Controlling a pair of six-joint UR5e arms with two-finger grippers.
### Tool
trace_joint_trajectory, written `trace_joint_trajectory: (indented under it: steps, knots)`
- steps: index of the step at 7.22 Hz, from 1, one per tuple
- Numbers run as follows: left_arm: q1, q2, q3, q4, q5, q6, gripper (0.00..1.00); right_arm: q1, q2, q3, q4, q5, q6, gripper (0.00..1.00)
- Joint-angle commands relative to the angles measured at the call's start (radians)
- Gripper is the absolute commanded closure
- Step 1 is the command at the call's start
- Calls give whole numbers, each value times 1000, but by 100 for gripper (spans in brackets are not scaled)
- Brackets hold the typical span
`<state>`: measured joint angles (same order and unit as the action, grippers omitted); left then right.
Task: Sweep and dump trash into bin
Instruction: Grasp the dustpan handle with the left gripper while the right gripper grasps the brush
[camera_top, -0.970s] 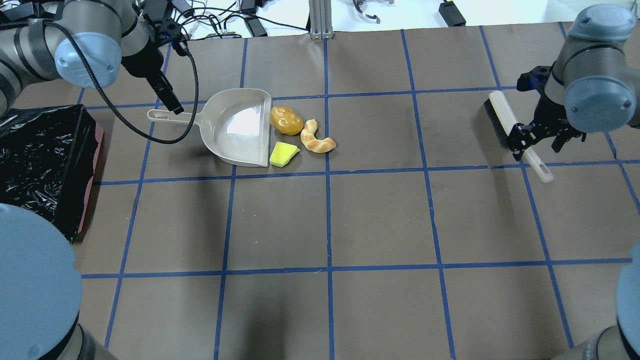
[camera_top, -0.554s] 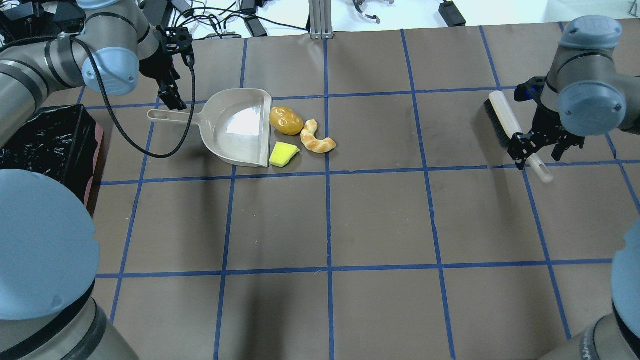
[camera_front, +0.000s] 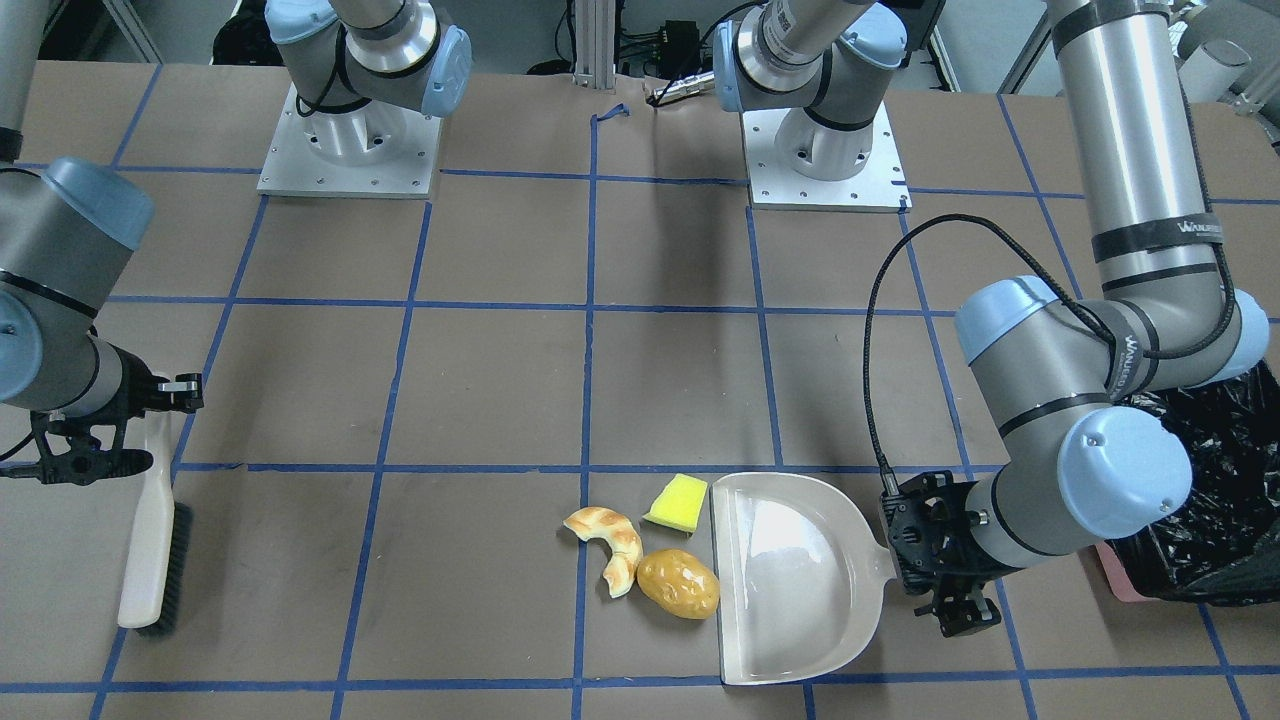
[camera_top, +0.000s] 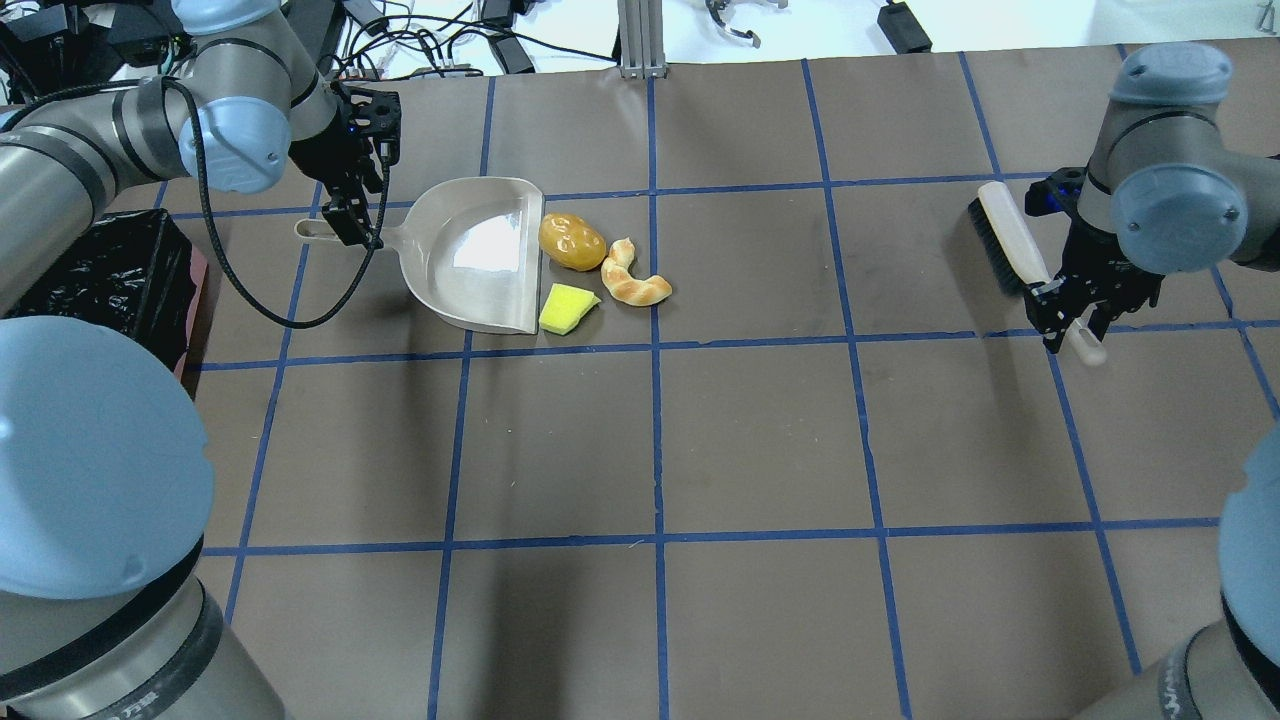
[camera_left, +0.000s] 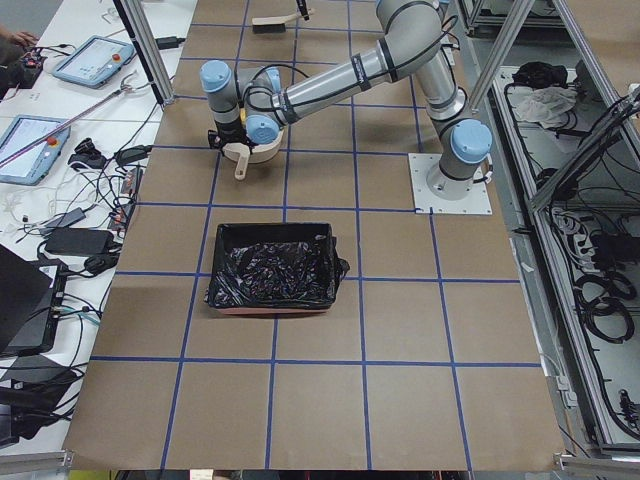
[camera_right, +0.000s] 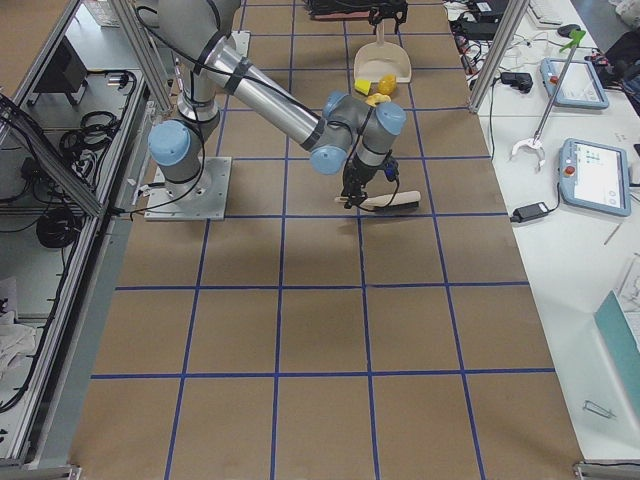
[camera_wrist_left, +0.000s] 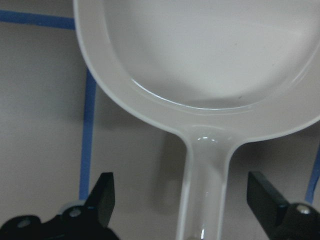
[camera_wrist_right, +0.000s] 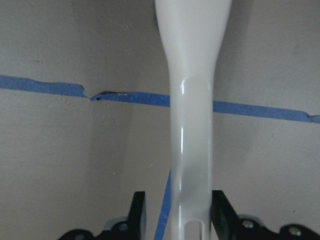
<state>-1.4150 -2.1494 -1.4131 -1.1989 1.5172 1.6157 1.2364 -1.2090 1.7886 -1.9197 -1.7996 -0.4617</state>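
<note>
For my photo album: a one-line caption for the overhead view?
Left gripper open over the handle of the dustpan, right gripper straddling the brush, trash waiting at the dustpan's open edge.

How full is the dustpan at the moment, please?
Empty: the dustpan holds nothing; the sponge, pastry and potato lump lie on the table outside its open edge.

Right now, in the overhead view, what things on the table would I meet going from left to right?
Bin → dustpan → pastry → brush. The sponge block and the potato lump overlap sideways, so they are left out.
</note>
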Motion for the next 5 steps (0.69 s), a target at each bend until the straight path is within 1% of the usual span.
trace_joint_trajectory:
  steps: [1,2,3,5]
  knots:
    - [19,-4,-21,-37,-15,35,6,0,0,0,10,-1,0,51]
    - [49,-22,-15,-33,-29,41,6,0,3,0,8,-3,0,50]
    - [50,-24,-18,-34,-38,41,6,0,9,0,10,-3,0,50]
    - [41,-17,-33,-39,-57,36,5,0,12,-2,11,-3,1,54]
